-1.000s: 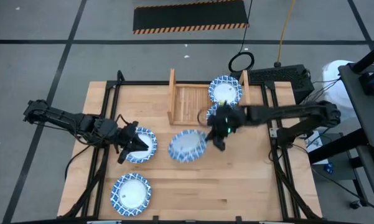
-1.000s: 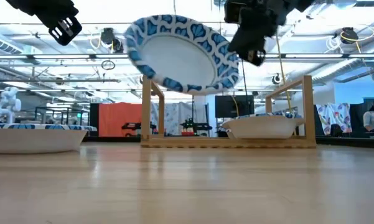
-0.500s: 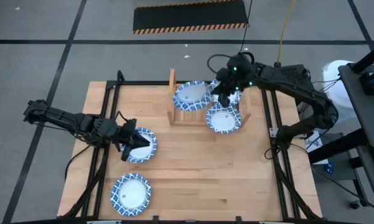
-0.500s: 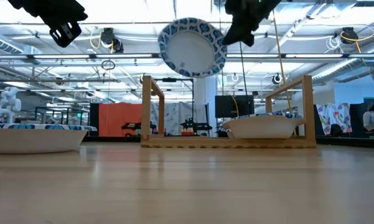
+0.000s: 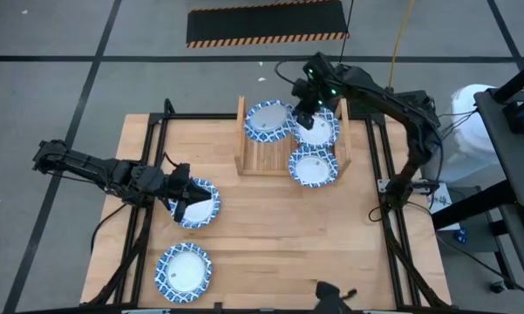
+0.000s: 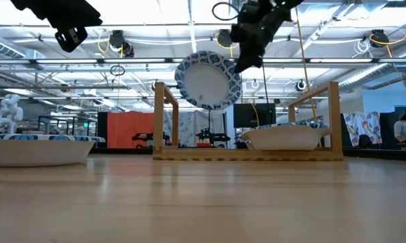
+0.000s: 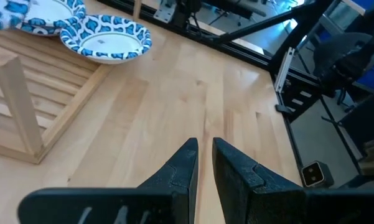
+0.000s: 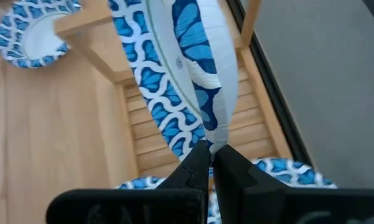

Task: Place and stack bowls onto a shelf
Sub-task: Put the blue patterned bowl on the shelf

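The wooden worktop (image 5: 270, 253) carries the shelf (image 5: 260, 155) at its far middle, a light slatted rack between two upright side boards. The right arm reaches in from the far right side, and the right gripper (image 5: 303, 112) hangs above the shelf's far edge. Its fingers (image 8: 233, 163) are pressed together on the rim of a bowl (image 5: 268, 120), which hangs tilted in the air over the shelf's left half; in the low view this held bowl (image 6: 207, 81) shows its white inside, clear of the slats and between the side boards.

The left arm lies along the worktop's left side. The left gripper (image 5: 180, 196) sits over the edge of another bowl (image 5: 200, 204) resting on the worktop; its fingers (image 7: 185, 165) stand slightly apart with only a narrow gap, and nothing shows between them.

Two more bowls sit at the shelf's right end: one bowl (image 5: 318, 131) at the far right corner, just beside the right gripper, and one (image 5: 313, 167) nearer the front. A fifth bowl (image 5: 183, 269) rests on the worktop near its front left.
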